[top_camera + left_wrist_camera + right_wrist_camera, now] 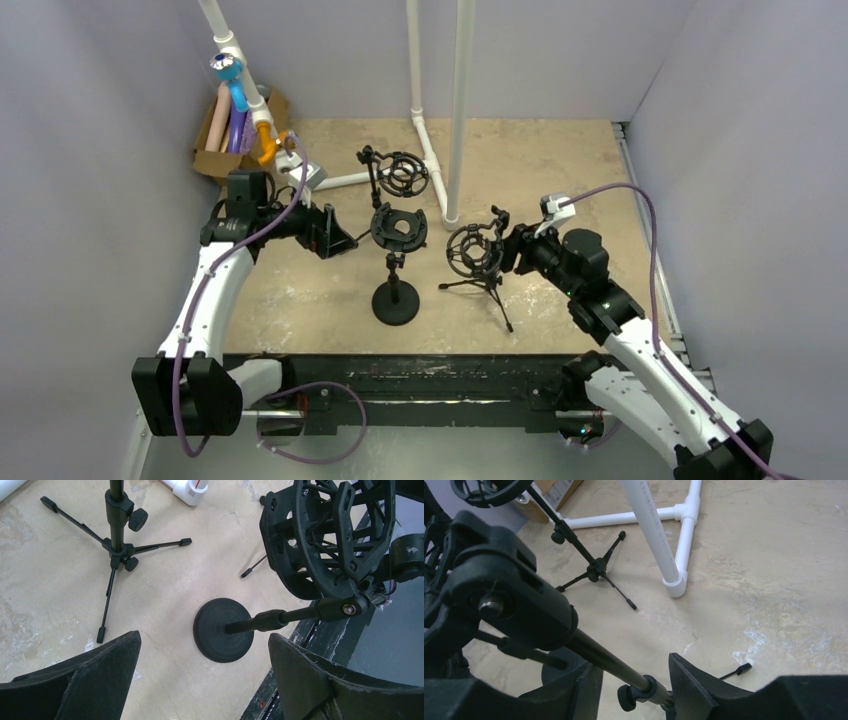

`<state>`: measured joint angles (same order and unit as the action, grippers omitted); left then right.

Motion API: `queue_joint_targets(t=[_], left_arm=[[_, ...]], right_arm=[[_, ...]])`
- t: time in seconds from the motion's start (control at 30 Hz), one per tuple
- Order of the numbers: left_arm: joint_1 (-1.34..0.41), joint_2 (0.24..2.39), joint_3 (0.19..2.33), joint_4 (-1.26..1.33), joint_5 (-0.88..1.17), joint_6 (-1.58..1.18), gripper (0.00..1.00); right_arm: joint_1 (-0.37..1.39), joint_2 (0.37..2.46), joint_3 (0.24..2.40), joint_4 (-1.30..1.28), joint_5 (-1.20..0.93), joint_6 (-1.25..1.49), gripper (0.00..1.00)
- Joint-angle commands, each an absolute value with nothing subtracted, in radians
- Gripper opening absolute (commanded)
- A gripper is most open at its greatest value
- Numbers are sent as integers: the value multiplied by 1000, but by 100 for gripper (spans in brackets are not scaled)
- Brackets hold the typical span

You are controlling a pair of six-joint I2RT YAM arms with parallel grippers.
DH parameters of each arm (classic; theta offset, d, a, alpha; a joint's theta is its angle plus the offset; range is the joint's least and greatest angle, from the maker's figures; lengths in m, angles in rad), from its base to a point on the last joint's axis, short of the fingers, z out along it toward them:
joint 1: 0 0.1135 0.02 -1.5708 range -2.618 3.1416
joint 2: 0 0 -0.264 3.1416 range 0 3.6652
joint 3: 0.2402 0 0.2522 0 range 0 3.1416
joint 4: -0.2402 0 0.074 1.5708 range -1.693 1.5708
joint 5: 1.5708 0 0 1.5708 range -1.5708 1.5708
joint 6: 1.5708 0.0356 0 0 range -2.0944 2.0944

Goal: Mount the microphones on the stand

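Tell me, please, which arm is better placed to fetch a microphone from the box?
Left, probably: the left gripper is open, empty and nearer the box; the right gripper straddles a stand pole.

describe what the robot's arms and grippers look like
The left arm and right arm have white links, black joints. A purple cable runs along each. The left gripper and right gripper are black, with two broad wedge-shaped fingers.

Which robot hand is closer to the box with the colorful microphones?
Left. The left gripper hangs close by the box; the right gripper is across the table, around the tripod stand's pole.
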<state>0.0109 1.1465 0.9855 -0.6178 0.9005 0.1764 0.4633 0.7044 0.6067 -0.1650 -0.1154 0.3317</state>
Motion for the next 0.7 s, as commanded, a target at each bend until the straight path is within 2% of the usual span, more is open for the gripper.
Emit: queue_joint_targets(t=[0.0,0.13,0.4,0.67], left_arm=[[8,1161,1057,-638,909,198,100],[8,1162,1087,-666,907,233,100],[7,1163,1100,-711,885,284,100],[7,1181,1098,-726,880,287,100]], right_arm=[[494,783,603,-5,-3,338,48],[503,781,568,80,59,316,21],[506,755,534,193,186,279,1],[505,973,682,330,405,90,0]])
